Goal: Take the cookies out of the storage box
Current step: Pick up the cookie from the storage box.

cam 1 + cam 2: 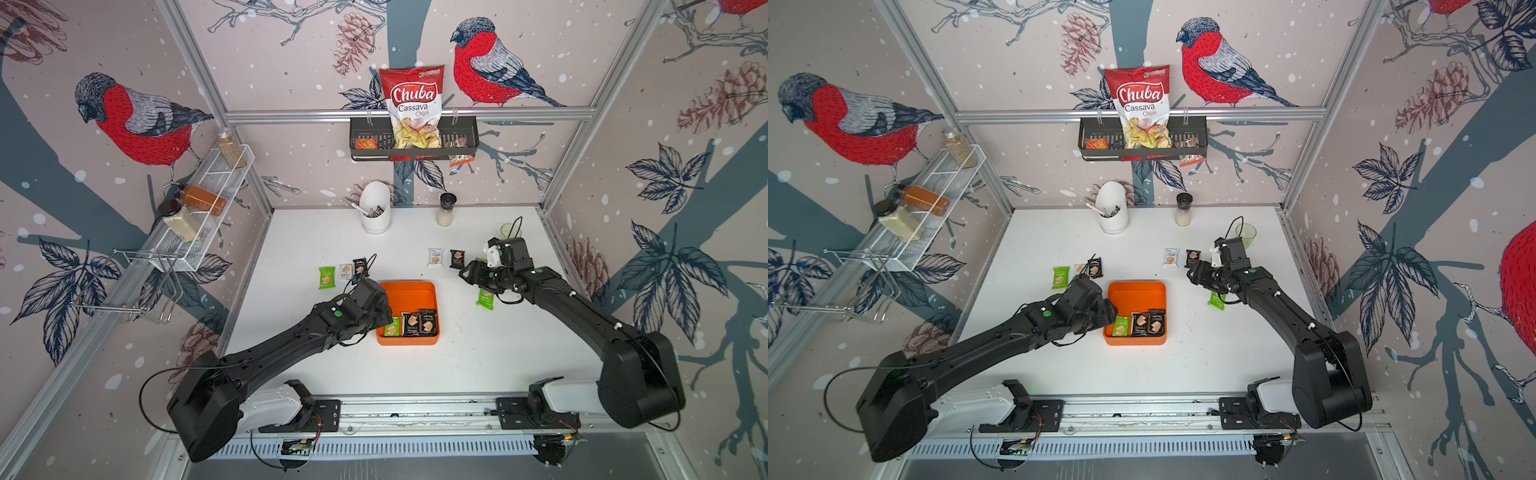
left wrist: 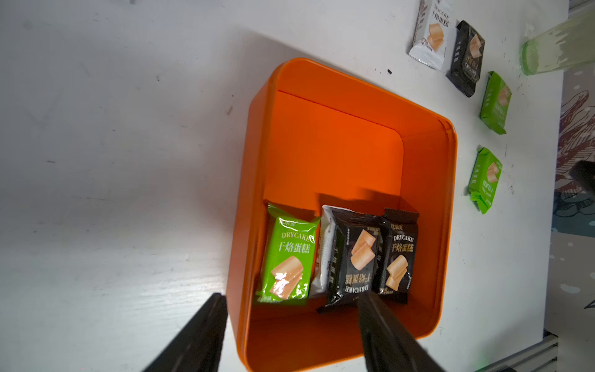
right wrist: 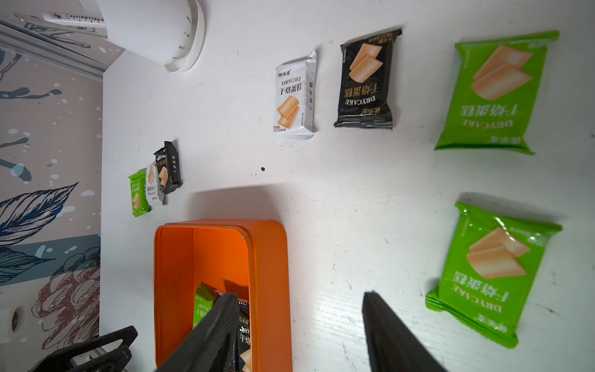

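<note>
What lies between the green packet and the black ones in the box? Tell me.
A white packet, partly covered by one black packet; the left wrist view shows it.

Orange storage box [image 1: 409,297] upright; four cookies [image 1: 419,324] inside, seven scattered outside.

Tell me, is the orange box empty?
Not empty: the box holds a green packet, a white packet and two black packets.

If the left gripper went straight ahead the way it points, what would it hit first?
The left gripper would probably meet the bright green sealed packet in the shallow orange plastic box first; depth is unclear.
</note>
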Motion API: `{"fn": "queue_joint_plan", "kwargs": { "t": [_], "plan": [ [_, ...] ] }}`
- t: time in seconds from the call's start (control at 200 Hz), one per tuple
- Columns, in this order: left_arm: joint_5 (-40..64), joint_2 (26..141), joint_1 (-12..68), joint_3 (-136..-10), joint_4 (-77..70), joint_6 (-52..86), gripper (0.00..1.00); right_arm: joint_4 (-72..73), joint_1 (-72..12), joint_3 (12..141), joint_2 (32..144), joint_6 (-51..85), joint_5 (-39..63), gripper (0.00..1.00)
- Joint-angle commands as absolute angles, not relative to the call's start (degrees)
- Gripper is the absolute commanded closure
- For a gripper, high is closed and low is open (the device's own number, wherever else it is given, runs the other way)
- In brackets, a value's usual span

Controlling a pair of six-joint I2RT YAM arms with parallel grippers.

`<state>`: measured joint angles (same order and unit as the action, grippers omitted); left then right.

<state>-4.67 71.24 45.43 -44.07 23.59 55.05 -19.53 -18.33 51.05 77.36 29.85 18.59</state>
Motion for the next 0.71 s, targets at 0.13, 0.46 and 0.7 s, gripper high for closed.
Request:
{"fn": "queue_joint_plan", "kwargs": {
  "t": [0.13,0.46,0.7],
  "plan": [
    [-9.2,81.4,48.5,-53.9,31.0,51.0,0.31,-19.4,-17.6,50.5,75.3,28.6,17.9,0.33],
    [-12.8,94.0,53.1,-64.3,40.5,49.8,0.54,-18.9,-16.4,49.5,75.1,28.6,18.6,0.34],
    [-12.2,99.1,53.4,-65.2,42.8,51.1,0.4,-19.8,-15.3,49.8,74.9,27.5,18.4,0.34]
  ]
}}
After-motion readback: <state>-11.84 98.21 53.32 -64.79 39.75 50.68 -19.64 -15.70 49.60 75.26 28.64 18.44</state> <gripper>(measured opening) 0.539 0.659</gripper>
